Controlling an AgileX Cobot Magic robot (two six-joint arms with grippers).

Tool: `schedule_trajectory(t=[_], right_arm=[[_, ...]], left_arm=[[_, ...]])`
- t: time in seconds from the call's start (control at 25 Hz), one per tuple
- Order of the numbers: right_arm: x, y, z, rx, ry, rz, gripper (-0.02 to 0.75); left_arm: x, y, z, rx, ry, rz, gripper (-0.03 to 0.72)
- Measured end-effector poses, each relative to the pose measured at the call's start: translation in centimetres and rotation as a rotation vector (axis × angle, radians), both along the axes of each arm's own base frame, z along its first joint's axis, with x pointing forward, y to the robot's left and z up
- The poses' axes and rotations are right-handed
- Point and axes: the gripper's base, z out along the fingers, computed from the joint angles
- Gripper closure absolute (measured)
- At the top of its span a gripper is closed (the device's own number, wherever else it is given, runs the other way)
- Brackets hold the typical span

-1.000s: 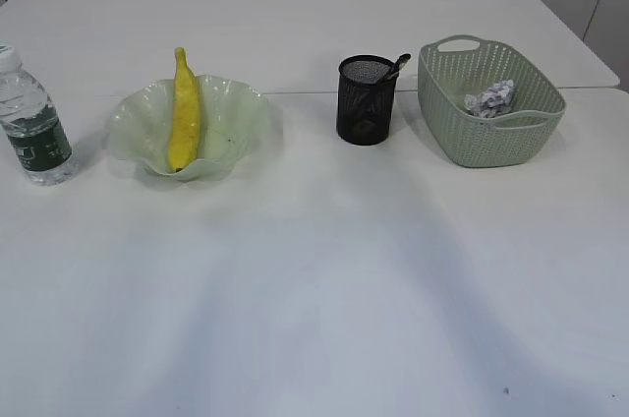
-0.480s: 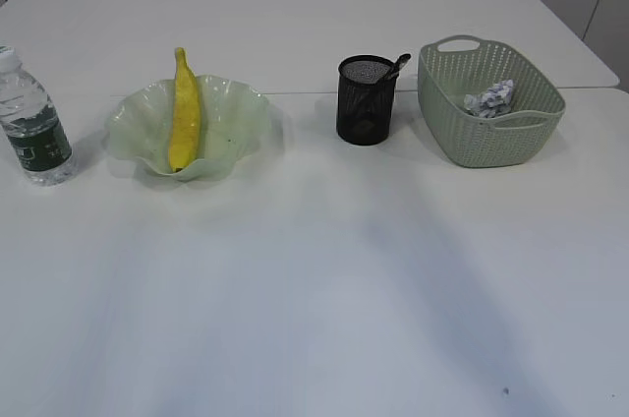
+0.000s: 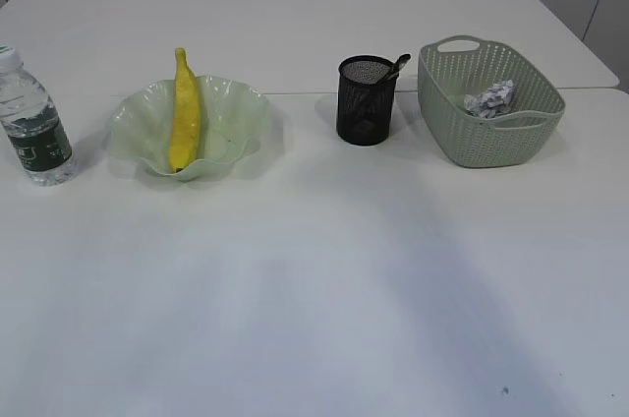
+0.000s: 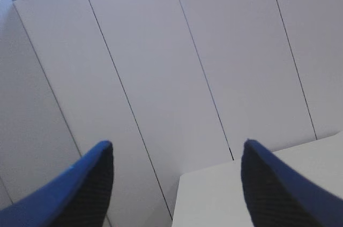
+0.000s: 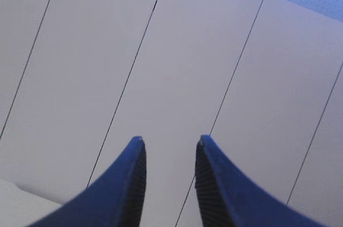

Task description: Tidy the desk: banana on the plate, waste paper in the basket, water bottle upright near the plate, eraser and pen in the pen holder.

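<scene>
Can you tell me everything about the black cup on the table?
The black cup is a round holder made of wire mesh you can partly see through. It stands upright on the white table, between the green dish and the basket, touching neither. A dark pen pokes out over its rim.
</scene>
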Motion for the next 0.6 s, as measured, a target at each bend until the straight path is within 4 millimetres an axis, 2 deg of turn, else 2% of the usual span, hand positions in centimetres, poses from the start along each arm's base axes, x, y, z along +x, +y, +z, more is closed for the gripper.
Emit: schedule_trajectory(t=[0.08, 0.32, 0.4, 0.6], right_arm=[[-1.0, -0.2, 0.4, 0.010, -0.020, 0.001, 0.498], [-3.5, -0.8, -0.8, 0.015, -0.019, 0.000, 0.498], [-4.3, -0.9, -1.3, 0.014, -0.018, 0.000, 0.498], [-6.9, -1.5, -1.5, 0.022, -0.052, 0.000, 0.498]], left_arm=[[-1.9, 0.2, -0.4, -0.015, -0.020, 0.005, 0.160], [-7.1, 0.7, -2.3, -0.067, -0.055, 0.022, 0.160], [-8.0, 0.8, -3.1, -0.084, -0.033, 0.028, 0.161], [-8.8, 1.0, -4.5, -0.113, 0.057, 0.046, 0.161]])
